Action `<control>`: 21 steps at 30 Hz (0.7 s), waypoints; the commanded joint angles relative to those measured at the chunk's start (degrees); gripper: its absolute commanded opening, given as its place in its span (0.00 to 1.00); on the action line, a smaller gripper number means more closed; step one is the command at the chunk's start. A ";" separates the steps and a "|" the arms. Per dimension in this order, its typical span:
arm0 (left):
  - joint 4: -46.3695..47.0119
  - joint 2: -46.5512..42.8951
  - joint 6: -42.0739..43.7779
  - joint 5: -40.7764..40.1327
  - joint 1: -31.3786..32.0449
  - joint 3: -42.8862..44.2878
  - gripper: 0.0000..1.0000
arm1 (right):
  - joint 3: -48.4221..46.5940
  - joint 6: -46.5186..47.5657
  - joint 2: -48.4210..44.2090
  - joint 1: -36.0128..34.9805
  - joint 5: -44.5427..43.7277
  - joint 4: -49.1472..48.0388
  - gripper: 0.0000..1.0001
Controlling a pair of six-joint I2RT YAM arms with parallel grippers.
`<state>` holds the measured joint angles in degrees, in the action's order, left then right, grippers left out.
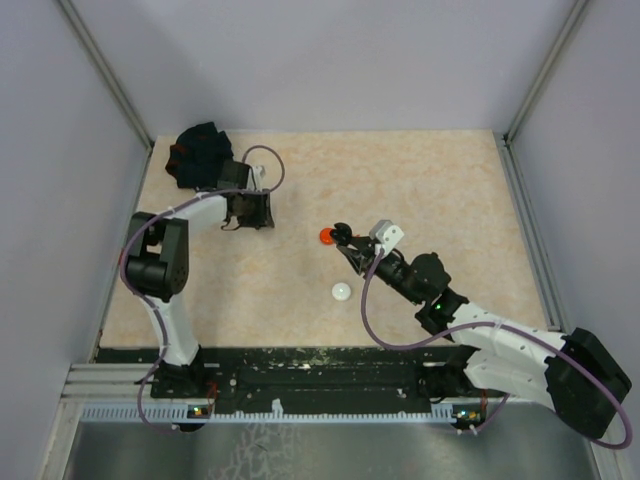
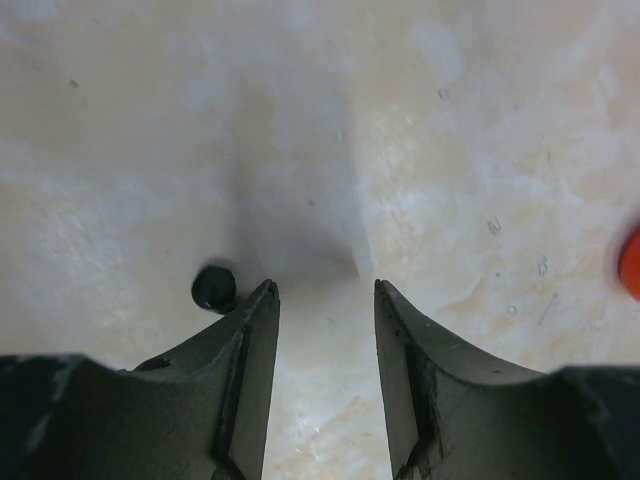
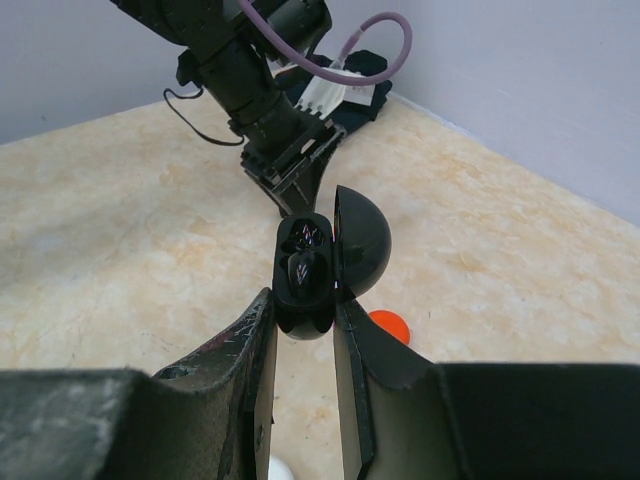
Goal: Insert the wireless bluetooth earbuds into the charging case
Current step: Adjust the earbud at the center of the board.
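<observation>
Fingers (image 3: pixel 255 345) of the right gripper (image 3: pixel 303 300) pinch the charging case (image 3: pixel 303 270) by its lower body, one on each side. The case is black, upright and held above the table (image 1: pixel 420 180). Its lid (image 3: pixel 362 245) is swung open to the right in the wrist view. Two wells show dark glossy shapes; cannot tell whether buds are seated in them.

One black earbud (image 2: pixel 214 288) lies on the table just beside the outer edge of one left-gripper fingertip, outside the gap. Left gripper (image 2: pixel 322 288): fingers (image 2: pixel 250 345) spread, bare table between them, nothing held.

Red disc (image 1: pixel 326 236) lies on the table just beside the held case, on the side toward the left arm. White disc (image 1: pixel 342 291) lies nearer the arm bases, apart from both grippers. Black fabric bundle (image 1: pixel 200 152) sits in the far left corner, behind the left gripper.
</observation>
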<state>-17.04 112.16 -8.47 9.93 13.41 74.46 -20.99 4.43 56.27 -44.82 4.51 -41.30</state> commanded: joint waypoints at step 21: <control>0.06 -12.93 -0.92 -3.43 -1.65 -7.25 0.51 | 0.07 -0.80 -1.80 0.34 1.04 -4.31 0.00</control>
<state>-17.96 98.41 -9.19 8.23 13.82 65.91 -20.99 4.25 56.16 -44.82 5.28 -42.00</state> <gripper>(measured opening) 0.512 0.257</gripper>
